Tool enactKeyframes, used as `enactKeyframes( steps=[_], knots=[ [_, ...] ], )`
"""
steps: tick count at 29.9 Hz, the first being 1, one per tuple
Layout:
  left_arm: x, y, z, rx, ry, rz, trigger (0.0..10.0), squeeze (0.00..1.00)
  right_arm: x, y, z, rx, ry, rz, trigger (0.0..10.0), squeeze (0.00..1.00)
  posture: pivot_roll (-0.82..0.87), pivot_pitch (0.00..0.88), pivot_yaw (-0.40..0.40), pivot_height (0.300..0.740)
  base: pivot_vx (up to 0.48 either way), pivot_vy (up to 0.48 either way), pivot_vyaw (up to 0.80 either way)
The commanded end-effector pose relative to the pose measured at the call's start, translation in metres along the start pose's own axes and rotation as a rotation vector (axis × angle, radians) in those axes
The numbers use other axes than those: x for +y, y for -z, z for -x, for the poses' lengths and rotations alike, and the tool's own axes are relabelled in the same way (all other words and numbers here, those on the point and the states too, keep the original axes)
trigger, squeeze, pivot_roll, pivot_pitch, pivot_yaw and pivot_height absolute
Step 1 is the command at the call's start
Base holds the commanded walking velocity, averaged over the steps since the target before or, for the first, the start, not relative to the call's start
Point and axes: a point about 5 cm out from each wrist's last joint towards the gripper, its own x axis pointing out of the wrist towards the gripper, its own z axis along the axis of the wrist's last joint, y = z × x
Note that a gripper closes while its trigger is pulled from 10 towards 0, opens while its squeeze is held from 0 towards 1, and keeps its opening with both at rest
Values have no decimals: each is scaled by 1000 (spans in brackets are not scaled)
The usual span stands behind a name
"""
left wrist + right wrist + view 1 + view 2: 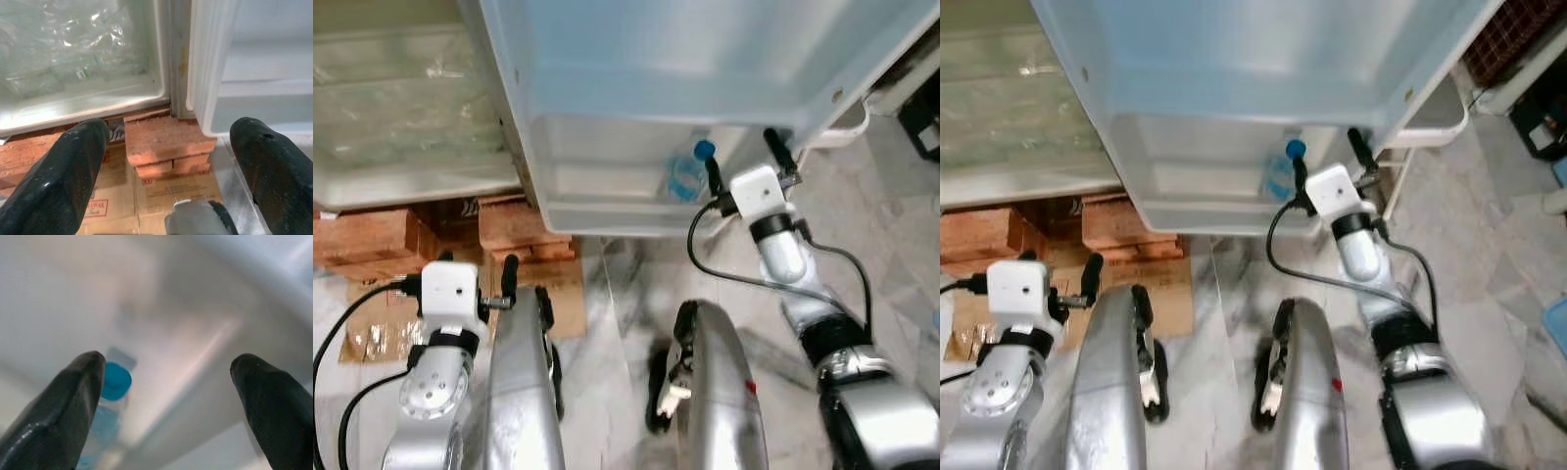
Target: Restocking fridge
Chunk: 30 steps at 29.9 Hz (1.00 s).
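Water bottle (686,174), blue cap up, long axis vertical, stands in the fridge door's lower shelf (607,211). Right end effector (744,157) is nearer, fingers spread wide and empty; bottle at its 9 o'clock, just beside. Left end effector (475,269) is open and idle.

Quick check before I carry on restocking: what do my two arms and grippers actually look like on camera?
Both arms are silver metal with dark joint bands. Each wrist carries a white boxy camera block, and black cables loop from it down the forearm. The left gripper and the right gripper each have two long, glossy black fingers with rounded tips. No markings can be read on them.
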Motion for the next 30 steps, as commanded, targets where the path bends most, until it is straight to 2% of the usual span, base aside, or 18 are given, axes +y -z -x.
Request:
enactKeyframes(
  steps=[1,2,3,4,8,10,12,13,14,15,17,18,21,24,26,27,28,30],
  knots=[
    [1,7,0,18,-15,0,10000,0,-7,8,14,64,54,-91,10000,1000,84,115,-94,555,0,0,0],
    [-1,7,-4,8,-11,6,10000,0,2,6,23,75,40,-160,10000,1000,79,97,-93,555,0,0,0],
    [-1,7,-4,8,-11,6,10000,0,2,6,23,75,40,-160,10000,1000,79,97,-93,555,0,0,0],
    [-2,6,-9,-1,-9,11,10000,0,8,4,29,86,28,-219,10000,1000,76,84,-93,555,0,0,0],
    [-5,1,-17,-31,0,19,10000,0,20,0,40,114,-5,-338,10000,1000,77,61,-92,555,0,0,0],
    [-8,-1,-21,-45,14,25,10000,0,28,-7,44,125,-68,-429,10000,1000,75,57,-90,555,0,0,0],
    [-12,1,-21,-49,38,28,10000,0,40,-15,48,129,-210,-505,10000,1000,67,50,-87,555,0,0,0],
    [-12,1,-21,-49,38,28,10000,0,40,-15,48,129,-210,-505,10000,1000,67,50,-87,555,0,0,0],
    [-13,3,-20,-45,49,27,10000,0,45,-19,53,128,-322,-523,10000,1000,64,48,-87,555,0,0,0],
    [-13,3,-20,-44,52,27,10000,0,46,-20,55,127,-351,-524,10000,1000,62,47,-87,555,0,0,0],
    [-15,5,-20,-40,63,33,10000,0,48,-15,66,191,-473,-565,10000,1000,60,46,-87,555,0,0,0],
    [-17,6,-20,-40,71,34,10000,0,42,-10,75,220,-542,-532,10000,1000,57,47,-88,555,0,0,0],
    [-19,6,-19,-41,88,40,10000,0,30,8,91,329,-636,-524,10000,1000,50,50,-86,555,0,0,0],
    [-20,6,-19,-40,98,46,10000,0,23,15,97,362,-671,-497,10000,1000,50,50,-86,555,0,0,0],
    [-21,7,-18,-36,107,52,10000,0,12,21,94,379,-616,-495,10000,1000,46,52,-82,555,0,0,0],
    [-22,8,-18,-34,115,56,10000,0,4,21,88,361,-543,-483,10000,1000,47,50,-81,555,0,0,0],
    [-22,8,-18,-34,116,56,10000,0,2,21,80,383,-444,-490,10000,1000,46,50,-79,555,0,0,0],
    [-22,8,-18,-34,116,55,10000,0,4,17,76,384,-430,-533,10000,1000,47,49,-78,555,0,0,0]
  ],
)
